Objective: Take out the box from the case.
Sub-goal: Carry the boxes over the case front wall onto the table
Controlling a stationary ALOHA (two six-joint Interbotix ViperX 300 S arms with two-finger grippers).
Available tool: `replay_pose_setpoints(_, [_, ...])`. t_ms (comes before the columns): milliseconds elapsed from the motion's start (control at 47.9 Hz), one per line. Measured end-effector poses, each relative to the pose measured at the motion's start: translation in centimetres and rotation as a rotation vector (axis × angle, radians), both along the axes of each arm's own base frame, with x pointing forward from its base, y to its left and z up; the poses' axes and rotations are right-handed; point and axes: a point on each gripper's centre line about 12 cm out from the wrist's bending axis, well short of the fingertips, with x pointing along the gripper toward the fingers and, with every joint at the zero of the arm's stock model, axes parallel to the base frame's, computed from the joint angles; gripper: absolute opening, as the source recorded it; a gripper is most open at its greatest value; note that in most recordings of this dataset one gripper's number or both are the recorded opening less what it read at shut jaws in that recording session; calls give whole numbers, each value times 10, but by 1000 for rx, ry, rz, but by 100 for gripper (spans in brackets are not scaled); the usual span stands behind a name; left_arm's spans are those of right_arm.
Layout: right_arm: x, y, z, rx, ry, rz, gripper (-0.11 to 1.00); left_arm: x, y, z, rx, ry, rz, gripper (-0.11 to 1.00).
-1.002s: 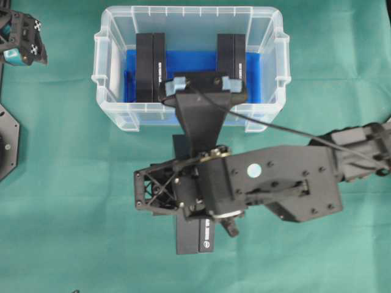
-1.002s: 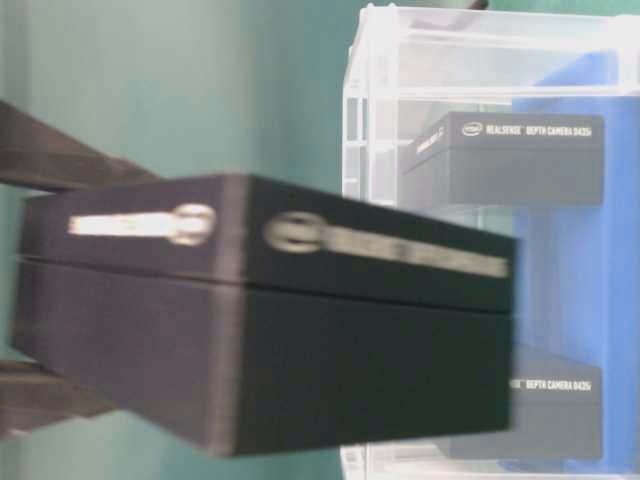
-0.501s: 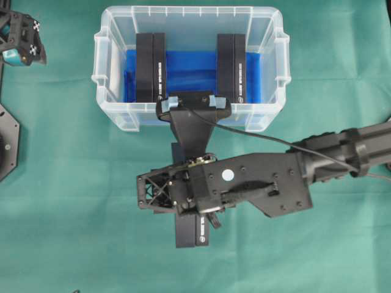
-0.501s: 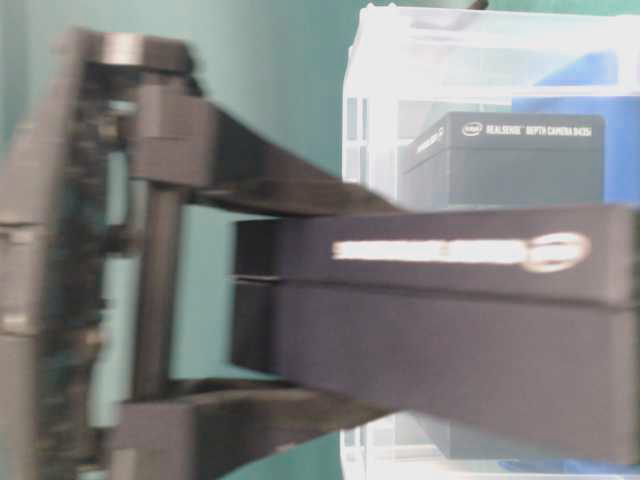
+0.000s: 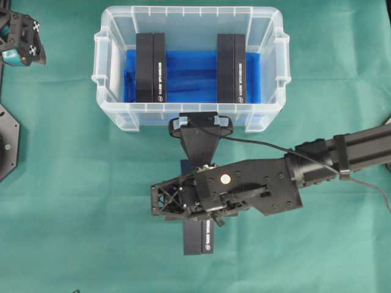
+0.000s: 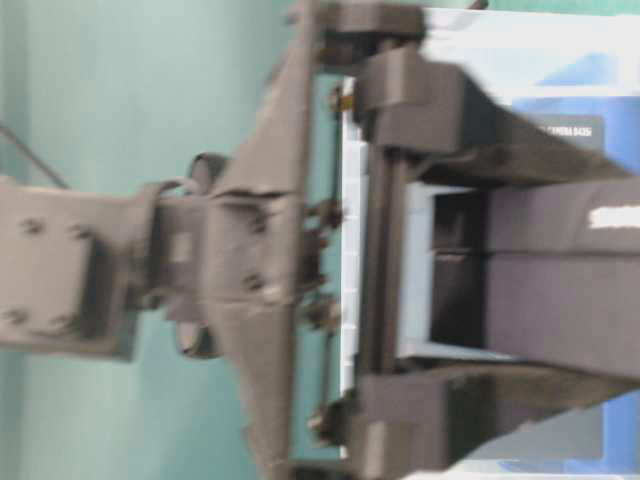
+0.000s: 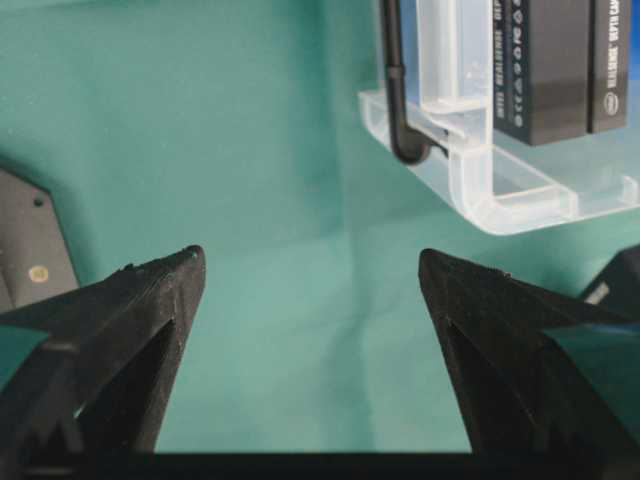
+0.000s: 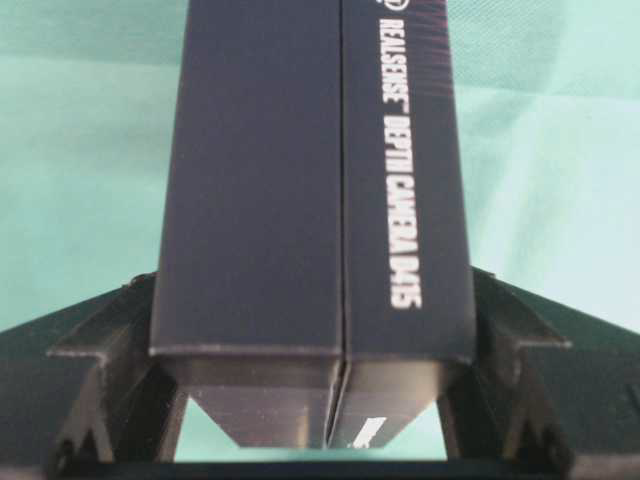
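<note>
Beside the clear ribbed case point(image 5: 189, 113), right fingers point(image 8: 500, 310) clamp a matte black box point(image 8: 310, 180); left fingers point(image 7: 150, 290) gape.

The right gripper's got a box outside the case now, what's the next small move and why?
Probably lower the box the rest of the way to the green cloth and open. The right gripper has it clamped between its jaws, already out in front of the case, where two other boxes remain. Whether it touches the cloth yet, I cannot tell.
</note>
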Motion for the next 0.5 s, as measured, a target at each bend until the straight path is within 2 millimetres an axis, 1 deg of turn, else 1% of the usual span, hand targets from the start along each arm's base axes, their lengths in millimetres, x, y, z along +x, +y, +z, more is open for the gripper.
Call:
replay_pose_setpoints(230, [-2,-12,-15,-3,3,-17,68,0,0,0,0,0,1,89])
replay_pose_setpoints(334, [-1,-12,-19,1,-9,-17,68,0,0,0,1,-1,0,89])
replay_pose_setpoints(501, [0,-11,-20,5,-19,-15,67,0,0,0,-1,1,2,88])
